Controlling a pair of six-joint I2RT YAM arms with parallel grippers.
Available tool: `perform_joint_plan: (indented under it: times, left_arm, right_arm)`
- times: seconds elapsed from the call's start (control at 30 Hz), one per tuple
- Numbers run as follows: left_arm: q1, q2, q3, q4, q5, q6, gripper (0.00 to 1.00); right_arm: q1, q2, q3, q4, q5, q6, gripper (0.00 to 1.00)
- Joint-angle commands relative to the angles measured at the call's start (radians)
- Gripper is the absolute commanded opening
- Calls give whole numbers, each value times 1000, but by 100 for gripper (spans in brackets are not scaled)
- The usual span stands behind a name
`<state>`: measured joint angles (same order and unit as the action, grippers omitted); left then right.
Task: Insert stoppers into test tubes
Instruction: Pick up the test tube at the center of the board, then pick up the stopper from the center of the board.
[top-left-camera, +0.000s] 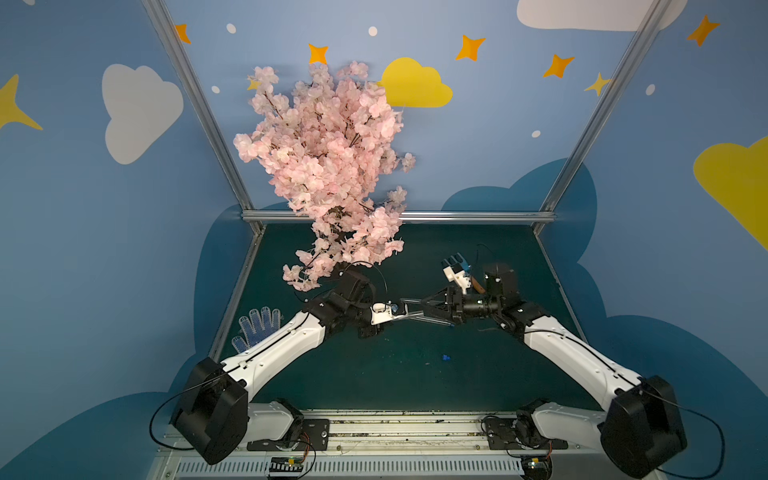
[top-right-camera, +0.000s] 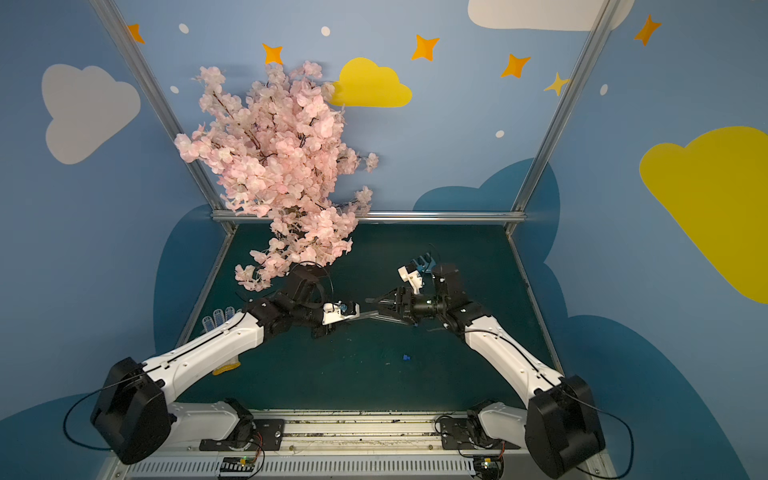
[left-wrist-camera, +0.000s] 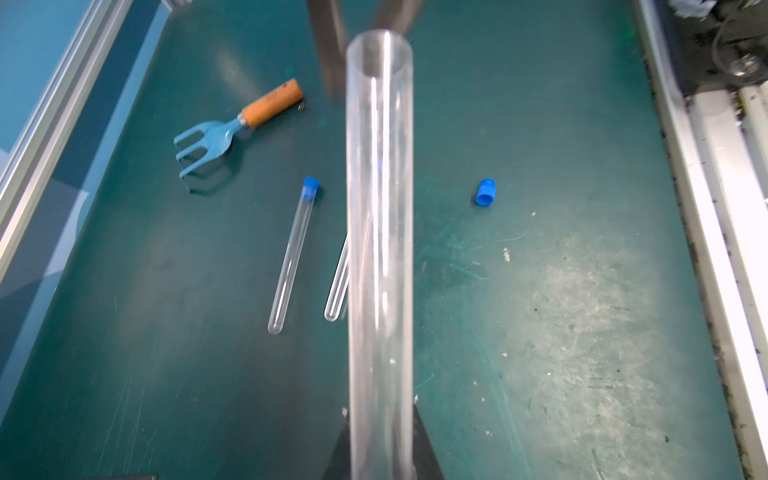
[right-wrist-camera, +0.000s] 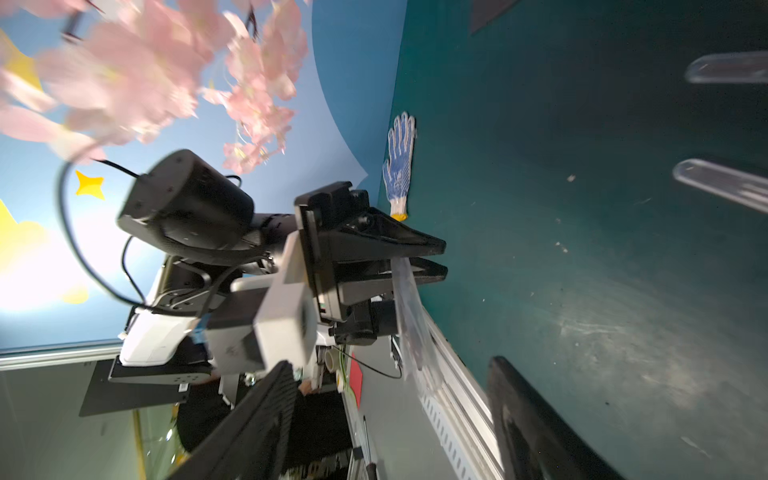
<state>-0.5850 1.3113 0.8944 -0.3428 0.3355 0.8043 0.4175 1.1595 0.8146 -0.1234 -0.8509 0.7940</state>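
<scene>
- Underneath all: dark green table (top-left-camera: 374, 386); clock read in a top view, 12 o'clock at the far edge.
- At 11 o'clock: pink blossom tree (top-left-camera: 328, 166); overhangs the left arm (top-left-camera: 282, 345).
- From 8 o'clock: left gripper (right-wrist-camera: 445, 261); clamps tight on the held test tube (left-wrist-camera: 380, 249), lifted off the table near the middle.
- From 4 o'clock: right gripper (right-wrist-camera: 390, 363); fingers (right-wrist-camera: 536, 424) spread wide, gripping nothing; faces the left gripper.
- At 9 o'clock, by the table edge: white glove (top-left-camera: 257, 328) with blue dots; lies flat.
- At 1 o'clock: blue rake (left-wrist-camera: 216, 137) with orange handle.
- Mid-table, in the air: held test tube; clear, mouth open, aimed at the right gripper.
- Beneath it on the table, toward 3 o'clock: two more tubes side by side; capped tube (left-wrist-camera: 293, 257) carries a blue stopper (left-wrist-camera: 311, 187) in its mouth; second tube (left-wrist-camera: 337, 286) partly hidden, mouth out of sight.
- At 5 o'clock: loose stopper (top-left-camera: 446, 357); lies alone, well apart from the tubes.
</scene>
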Motion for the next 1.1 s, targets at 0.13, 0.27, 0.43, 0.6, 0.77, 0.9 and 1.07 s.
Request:
perform_joint_plan:
  times: [0.13,0.27,0.43,0.6,0.77,0.9,1.07]
  left_arm:
    - [10,-56,-63,-59,-143,-24,2]
    - [39,-56,-87,-30,-178,-92,2]
    - [51,-68,-107,-31,-174,-109,2]
    - [63,-73,-120,-13,-174,-119,2]
    - [74,-63,-119,-16,-180,-122,2]
    - [80,-69,-119,-16,-182,-124,2]
    - [85,-80,-126,-13,-191,-126,2]
  right_arm:
    - [-27,-118,114,-523,499,-596,73]
    - [6,-134,126,-530,615,-893,66]
    - [37,-55,122,-653,600,-1355,49]
    - [132,58,89,-750,577,-1536,41]
    - [186,135,40,-657,534,-1530,42]
    - [231,231,53,-677,566,-1524,42]
    - [260,335,64,-646,642,-1505,40]
